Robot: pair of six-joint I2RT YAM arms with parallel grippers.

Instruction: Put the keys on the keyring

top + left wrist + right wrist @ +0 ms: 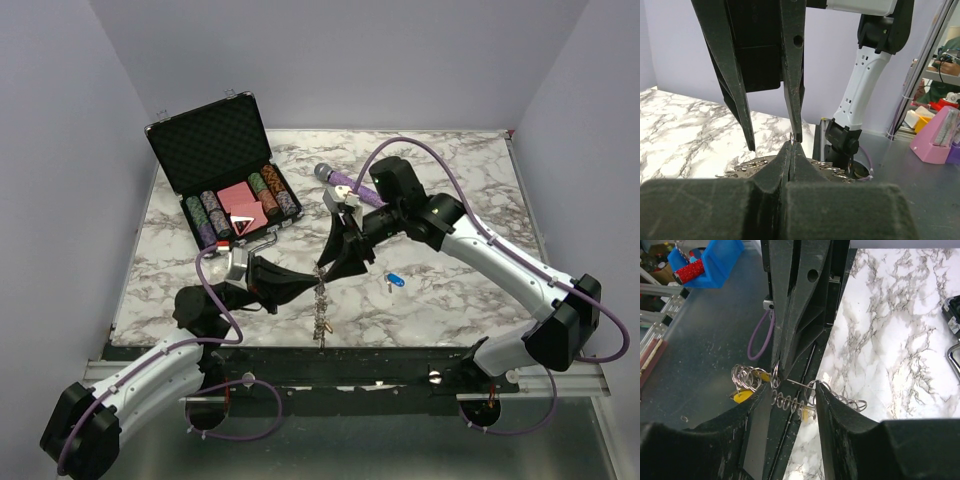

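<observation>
- Left gripper (791, 147) was clenched on the thin wire of the keyring (797, 384), over the middle of the desk (470, 300) toward its near edge.
- Right gripper (793, 389) sat tip to tip with it, jaws parted, the wire crossing the gap.
- Keys (321, 312) trailed in a string from the ring toward the near edge.
- One blue key (392, 280) lay alone, just toward the right edge.
- Chip case (205, 140) stood open at the far left corner.

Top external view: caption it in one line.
Left gripper pinches a thin silvery metal keyring hung with keys, right gripper open around it; one blue-capped key lies apart on the marble table.
</observation>
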